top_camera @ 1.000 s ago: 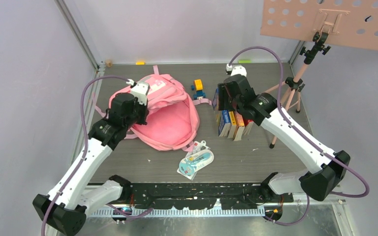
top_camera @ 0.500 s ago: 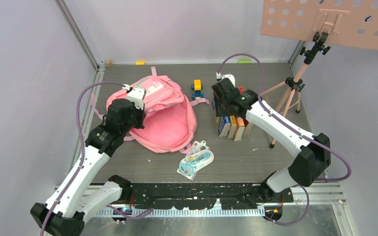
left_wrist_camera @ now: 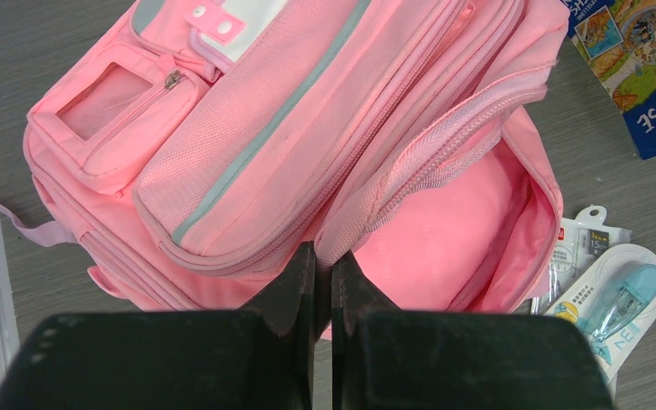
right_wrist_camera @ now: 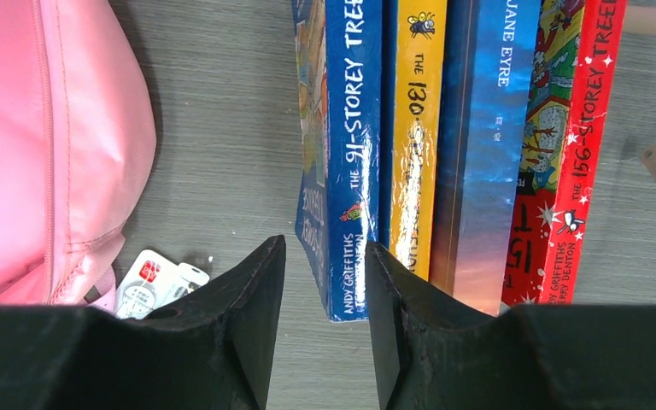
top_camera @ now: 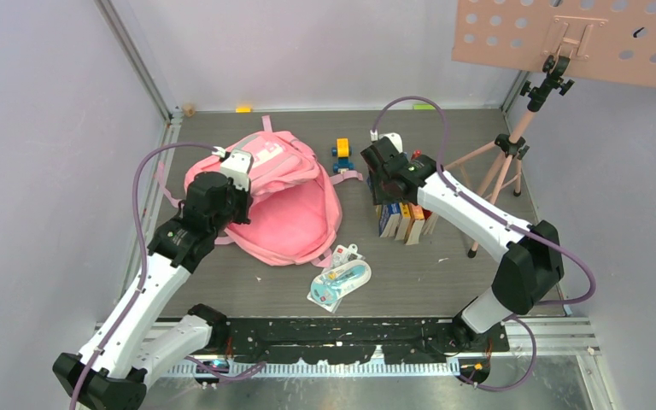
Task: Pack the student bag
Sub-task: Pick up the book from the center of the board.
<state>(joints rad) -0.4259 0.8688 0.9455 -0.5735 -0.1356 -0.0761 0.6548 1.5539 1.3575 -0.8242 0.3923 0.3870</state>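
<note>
Top external view: the big soft pink fabric backpack lies left of centre on the grey wood-grain table and hasn't budged. The left gripper stays put, jaws pinched together on the zip edge to hold the mouth open. The mover is the right arm: over the last second its elbow has folded in, and the right gripper has come down over the standing row of paperback books. That reads as lining up the first book to pack. The right wrist view shows the target closest. The jaws are apart, straddling the blue-spined "91-Storey" book, though whether a pad touches it I can't tell. The left wrist view adds bare pink lining inside, and the carded pale-blue correction-tape pack just beside the opening.
</note>
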